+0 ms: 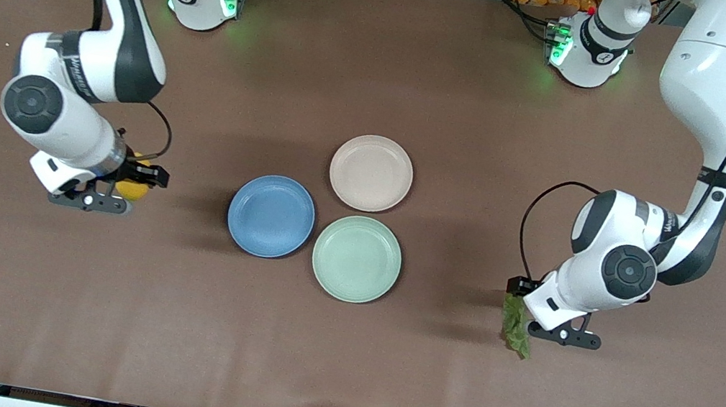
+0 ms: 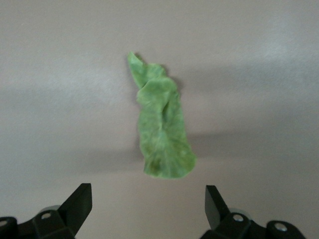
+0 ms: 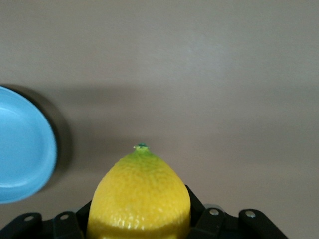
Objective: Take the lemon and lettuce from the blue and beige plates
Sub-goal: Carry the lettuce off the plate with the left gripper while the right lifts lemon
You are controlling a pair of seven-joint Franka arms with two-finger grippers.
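My right gripper [image 1: 134, 184] is shut on the yellow lemon [image 1: 131, 187], held over bare table toward the right arm's end, beside the blue plate [image 1: 271, 216]. In the right wrist view the lemon [image 3: 139, 199] fills the space between the fingers, with the blue plate's rim [image 3: 47, 149] at the edge. My left gripper [image 1: 518, 293] is over the table toward the left arm's end and stands open. The wrinkled green lettuce [image 1: 517, 331] is just below it. In the left wrist view the lettuce [image 2: 162, 129] touches neither of the fingers [image 2: 79, 201]. The beige plate [image 1: 371, 173] holds nothing.
A pale mint-green plate [image 1: 356, 258] lies next to the blue and beige plates at the table's middle, nearest the front camera of the three. Brown tabletop [image 1: 338, 360] surrounds the plates. The arms' bases stand along the table's edge farthest from the front camera.
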